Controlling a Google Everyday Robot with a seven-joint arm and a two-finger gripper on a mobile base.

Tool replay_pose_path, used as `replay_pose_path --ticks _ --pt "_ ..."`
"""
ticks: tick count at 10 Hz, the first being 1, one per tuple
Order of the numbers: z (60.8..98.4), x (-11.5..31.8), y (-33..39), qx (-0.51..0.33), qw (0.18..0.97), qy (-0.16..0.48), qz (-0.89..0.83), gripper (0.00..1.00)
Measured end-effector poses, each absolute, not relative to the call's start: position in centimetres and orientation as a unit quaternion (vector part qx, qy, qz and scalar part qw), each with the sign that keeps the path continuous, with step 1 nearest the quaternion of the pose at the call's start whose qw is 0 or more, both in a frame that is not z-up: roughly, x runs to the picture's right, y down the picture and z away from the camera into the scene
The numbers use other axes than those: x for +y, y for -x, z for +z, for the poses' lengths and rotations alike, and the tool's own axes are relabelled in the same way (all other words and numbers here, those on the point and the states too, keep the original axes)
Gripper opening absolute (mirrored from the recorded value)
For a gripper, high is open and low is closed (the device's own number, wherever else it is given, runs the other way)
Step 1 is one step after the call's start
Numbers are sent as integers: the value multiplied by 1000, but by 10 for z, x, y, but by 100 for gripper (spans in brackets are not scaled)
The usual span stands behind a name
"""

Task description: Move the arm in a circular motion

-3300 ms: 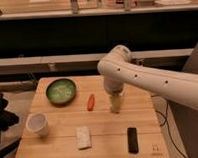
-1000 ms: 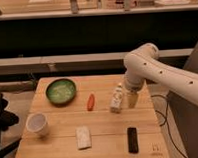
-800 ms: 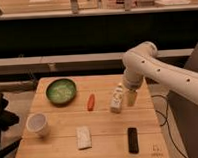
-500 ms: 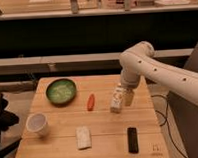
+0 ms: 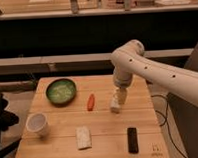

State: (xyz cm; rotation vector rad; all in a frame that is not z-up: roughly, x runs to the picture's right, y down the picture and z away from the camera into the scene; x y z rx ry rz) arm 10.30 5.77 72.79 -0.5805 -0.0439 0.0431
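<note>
**The arm reached in over the right half of the table**

The arm came in from the right, its far end cut off at the frame's edge. Its elbow hung above the back edge of the wooden table, and the wrist dropped to the beige gripper, well above the boards just right of centre. I could not tell whether the gripper was open or closed, but it did not touch the wood. Bare wood lay toward the right edge. A small red thing sat near the gripper's left and a black bar by the front edge. A green bowl was toward the back left corner, with a white cup and a pale packet nearer the front.
</note>
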Motion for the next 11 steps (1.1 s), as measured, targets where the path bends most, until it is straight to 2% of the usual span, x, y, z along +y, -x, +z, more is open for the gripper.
replay_pose_path --ticks 5,11 --pt "721 66 -66 -31 957 288 11 80" --pt "706 86 -99 -32 955 295 23 80"
